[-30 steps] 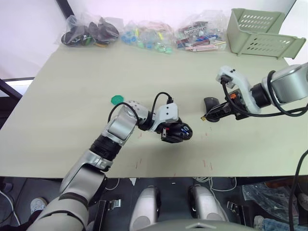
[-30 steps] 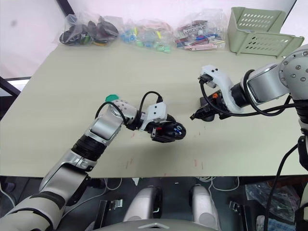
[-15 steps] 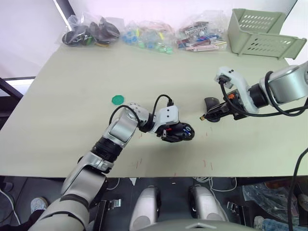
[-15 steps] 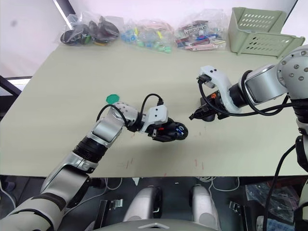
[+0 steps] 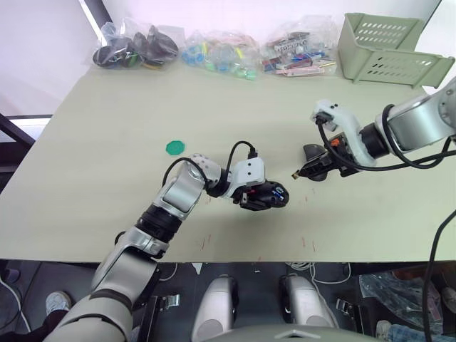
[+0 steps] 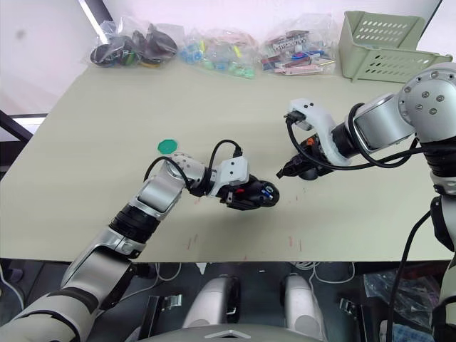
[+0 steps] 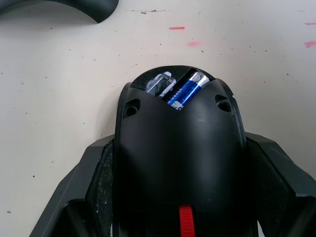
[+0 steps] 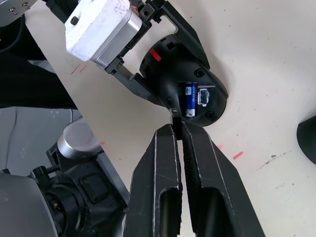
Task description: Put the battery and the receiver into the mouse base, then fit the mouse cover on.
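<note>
My left gripper (image 5: 256, 197) is shut on the mouse base (image 5: 266, 195), a black body with a red patch, held low over the table near its front middle. The blue battery (image 7: 184, 92) lies in the base's open compartment, next to a metal slot. My right gripper (image 5: 300, 172) is shut on a tiny piece with a yellowish tip, the receiver (image 5: 296, 174), a short way to the right of the base. In the right wrist view the fingertips (image 8: 168, 133) hang just beside the base's compartment (image 8: 197, 98). The mouse cover (image 5: 311, 151), a smooth black shell, rests on the table behind the right gripper.
A flat green disc (image 5: 173, 147) lies on the table left of the left arm. Clear bags of small parts (image 5: 214, 53) line the far edge. A pale green basket (image 5: 388, 46) stands at the back right. Red marks dot the tabletop near the front edge.
My right gripper has moved left with the receiver, closer to the mouse base. The left gripper has turned a little and lowered the base slightly.
</note>
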You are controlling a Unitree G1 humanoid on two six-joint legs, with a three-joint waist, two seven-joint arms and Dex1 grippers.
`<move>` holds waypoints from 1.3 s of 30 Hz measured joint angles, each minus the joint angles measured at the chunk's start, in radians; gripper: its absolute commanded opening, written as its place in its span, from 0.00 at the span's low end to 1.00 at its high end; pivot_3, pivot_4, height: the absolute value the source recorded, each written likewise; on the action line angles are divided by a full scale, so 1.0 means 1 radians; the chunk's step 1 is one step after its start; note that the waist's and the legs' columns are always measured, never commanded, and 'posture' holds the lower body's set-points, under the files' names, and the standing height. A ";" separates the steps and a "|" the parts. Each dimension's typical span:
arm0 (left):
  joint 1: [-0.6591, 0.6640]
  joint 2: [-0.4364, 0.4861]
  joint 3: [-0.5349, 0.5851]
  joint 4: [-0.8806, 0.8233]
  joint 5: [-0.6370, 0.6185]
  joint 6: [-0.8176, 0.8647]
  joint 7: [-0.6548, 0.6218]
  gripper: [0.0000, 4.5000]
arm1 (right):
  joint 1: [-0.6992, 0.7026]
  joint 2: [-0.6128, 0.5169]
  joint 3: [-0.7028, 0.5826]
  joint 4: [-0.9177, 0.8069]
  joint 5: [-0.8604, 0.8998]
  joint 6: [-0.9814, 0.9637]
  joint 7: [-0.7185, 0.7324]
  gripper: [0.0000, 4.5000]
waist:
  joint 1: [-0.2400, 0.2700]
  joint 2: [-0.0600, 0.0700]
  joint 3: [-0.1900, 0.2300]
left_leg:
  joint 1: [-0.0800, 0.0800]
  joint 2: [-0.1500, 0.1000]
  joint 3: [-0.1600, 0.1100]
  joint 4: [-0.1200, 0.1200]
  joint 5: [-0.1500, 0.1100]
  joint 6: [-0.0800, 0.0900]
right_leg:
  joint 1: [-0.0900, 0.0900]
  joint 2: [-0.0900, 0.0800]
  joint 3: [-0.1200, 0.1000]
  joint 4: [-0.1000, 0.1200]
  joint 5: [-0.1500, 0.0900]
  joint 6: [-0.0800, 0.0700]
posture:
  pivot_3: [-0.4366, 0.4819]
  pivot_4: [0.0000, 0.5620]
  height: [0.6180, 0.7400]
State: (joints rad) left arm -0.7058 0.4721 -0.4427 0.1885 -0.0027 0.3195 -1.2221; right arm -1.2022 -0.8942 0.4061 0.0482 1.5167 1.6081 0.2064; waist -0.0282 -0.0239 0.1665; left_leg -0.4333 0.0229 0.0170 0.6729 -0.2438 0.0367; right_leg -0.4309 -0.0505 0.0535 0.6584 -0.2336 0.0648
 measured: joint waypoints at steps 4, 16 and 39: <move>0.006 -0.001 0.000 -0.009 0.000 0.000 0.003 0.66 | 0.000 0.019 0.011 0.001 0.000 0.000 -0.004 0.00 | -0.001 0.000 0.000 | 0.000 0.000 0.000 0.000 0.000 0.000 | 0.000 0.000 0.000 0.001 0.000 0.000 | 0.48 0.27 1.00; 0.015 0.001 0.000 -0.022 0.000 0.004 0.006 0.66 | -0.056 0.132 0.084 0.098 -0.144 0.000 -0.031 0.00 | -0.004 0.000 0.000 | 0.000 0.000 0.001 0.001 0.000 0.000 | 0.000 0.000 0.000 0.002 0.000 0.000 | 0.48 0.27 1.00; 0.010 -0.015 0.000 -0.015 0.022 0.001 0.013 0.66 | -0.202 0.213 0.385 0.094 -0.539 0.001 0.336 0.00 | -0.003 0.000 0.000 | 0.000 -0.001 0.000 0.002 0.000 0.000 | -0.001 0.000 -0.001 0.003 0.000 0.000 | 0.48 0.27 1.00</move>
State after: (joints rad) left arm -0.6956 0.4572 -0.4426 0.1737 0.0191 0.3208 -1.2092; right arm -1.4042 -0.6807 0.7913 0.1419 0.9781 1.6092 0.5428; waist -0.0308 -0.0234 0.1666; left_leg -0.4332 0.0220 0.0173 0.6753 -0.2437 0.0367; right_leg -0.4314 -0.0502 0.0527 0.6616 -0.2335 0.0648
